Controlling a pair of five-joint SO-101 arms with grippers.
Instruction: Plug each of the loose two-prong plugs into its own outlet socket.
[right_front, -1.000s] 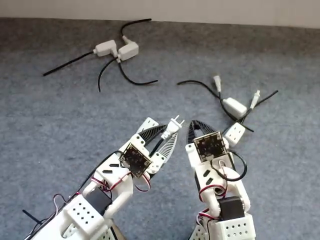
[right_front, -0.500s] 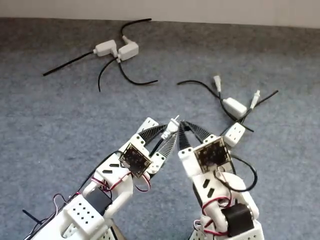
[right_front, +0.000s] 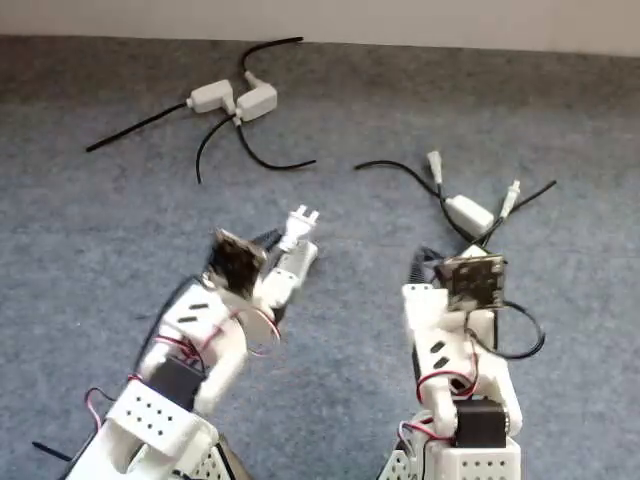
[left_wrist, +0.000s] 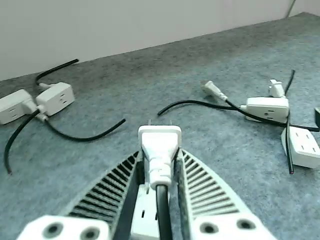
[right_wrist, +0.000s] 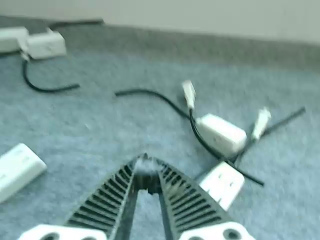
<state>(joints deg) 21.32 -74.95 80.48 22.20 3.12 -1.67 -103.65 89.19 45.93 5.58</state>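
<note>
A pair of sockets (right_front: 255, 100) lies far left, touching, among black cords. The left gripper (left_wrist: 160, 156) pinches a two-prong plug (left_wrist: 160, 142) with its prongs pointing far. A socket block (left_wrist: 144, 220) under it is half hidden. The right gripper (right_wrist: 146, 167), jaws pressed together on nothing, hangs near a white socket (right_wrist: 221, 134). A cord partly covers the low socket (right_wrist: 225, 182).

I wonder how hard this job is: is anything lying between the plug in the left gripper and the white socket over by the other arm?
Mostly bare carpet separates the plug in the left gripper from that socket. Black cables cross at the socket's far edge.
</note>
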